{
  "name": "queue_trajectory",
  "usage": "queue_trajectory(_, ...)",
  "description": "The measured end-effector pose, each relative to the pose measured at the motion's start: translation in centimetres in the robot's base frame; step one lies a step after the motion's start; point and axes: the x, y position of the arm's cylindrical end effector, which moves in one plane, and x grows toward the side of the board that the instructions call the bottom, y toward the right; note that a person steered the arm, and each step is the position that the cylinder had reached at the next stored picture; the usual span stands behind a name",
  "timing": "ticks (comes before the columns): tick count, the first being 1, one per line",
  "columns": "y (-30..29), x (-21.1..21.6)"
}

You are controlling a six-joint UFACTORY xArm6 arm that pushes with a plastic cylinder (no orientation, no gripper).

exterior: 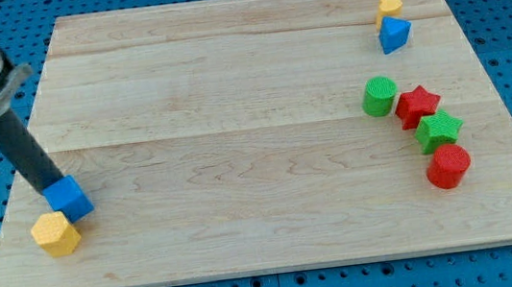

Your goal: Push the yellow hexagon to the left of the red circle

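One small yellow hexagon block [57, 234] sits at the pale wooden surface's [234, 117] bottom left, well apart from the red circle block [448, 166]. My tip [51, 185], having no fingers, touches the blue cube [68, 198] beside it, which may jam the push.

You've got the yellow hexagon [57, 234] flat at the board's near-left corner, touching a blue cube. The red circle [448, 166] stands upright near the right edge, well apart.
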Motion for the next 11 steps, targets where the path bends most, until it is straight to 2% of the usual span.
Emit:
queue_trajectory(1,-5.6,2.1)
queue_trajectory(2,-7.2,4.8)
queue_trajectory(3,0.6,7.7)
queue_trajectory(4,7.7,3.9)
queue_trajectory(5,12.8,4.4)
queue_trajectory(6,6.7,5.1)
queue_trajectory(7,3.3,5.7)
queue_trajectory(8,3.6,10.2)
queue_trajectory(9,6.5,11.7)
queue_trajectory(10,10.9,3.6)
queue_trajectory(11,18.0,0.3)
